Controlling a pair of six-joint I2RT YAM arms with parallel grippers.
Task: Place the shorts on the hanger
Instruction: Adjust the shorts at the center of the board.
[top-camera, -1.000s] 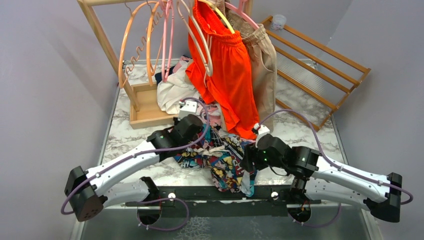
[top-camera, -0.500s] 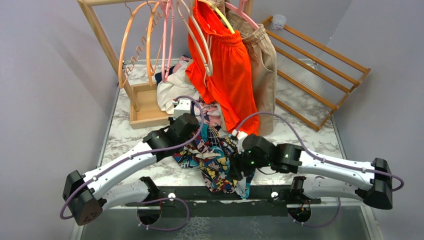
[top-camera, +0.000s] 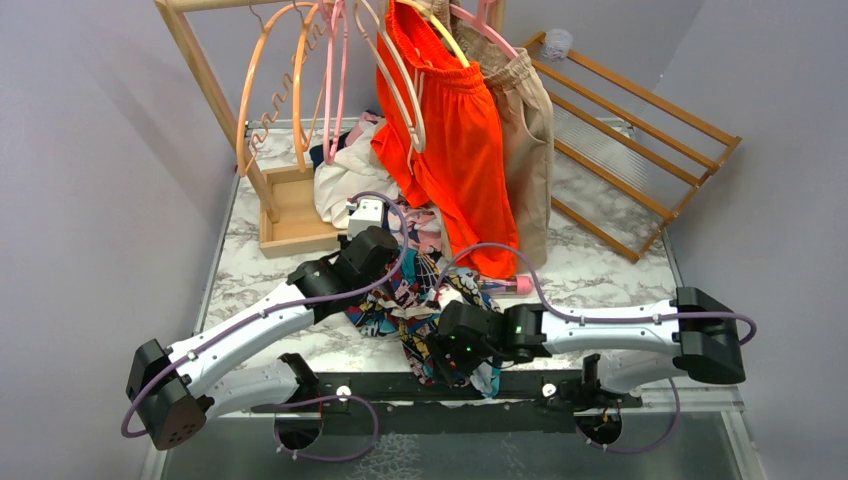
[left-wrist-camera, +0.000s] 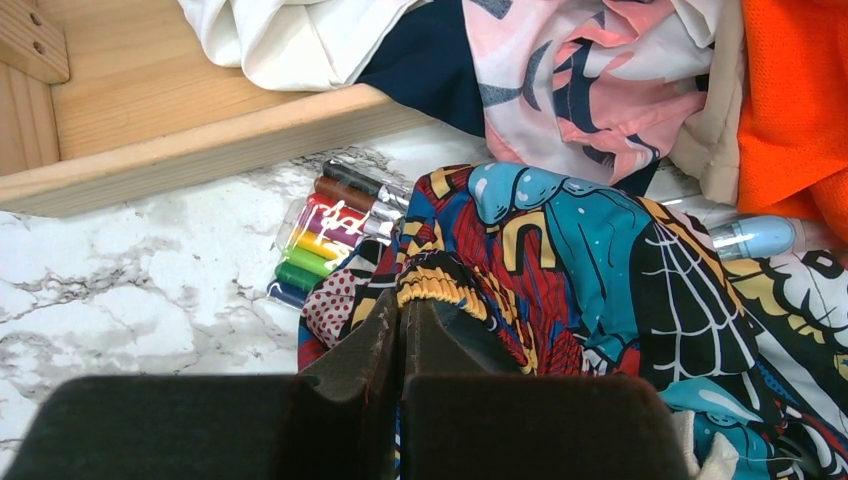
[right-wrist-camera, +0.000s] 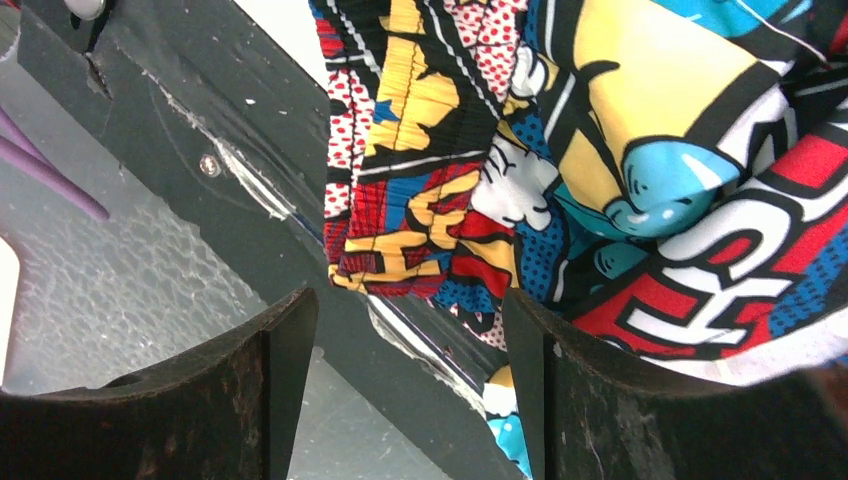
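The left claw (left-wrist-camera: 400, 322) was closed, pinching the elastic waistband of the shorts (left-wrist-camera: 580, 250), apparently to anchor them. The right claw (right-wrist-camera: 408, 305) stood open. Another part of the waistband, draped off the desk (top-camera: 600, 270), lay just ahead of its fingers, probably for a second, spreading hold.

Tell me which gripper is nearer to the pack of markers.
Left. The left gripper, shut on the waistband of the shorts, sits right beside the marker pack. The right gripper hangs open at the near edge of the table, no markers in its view.
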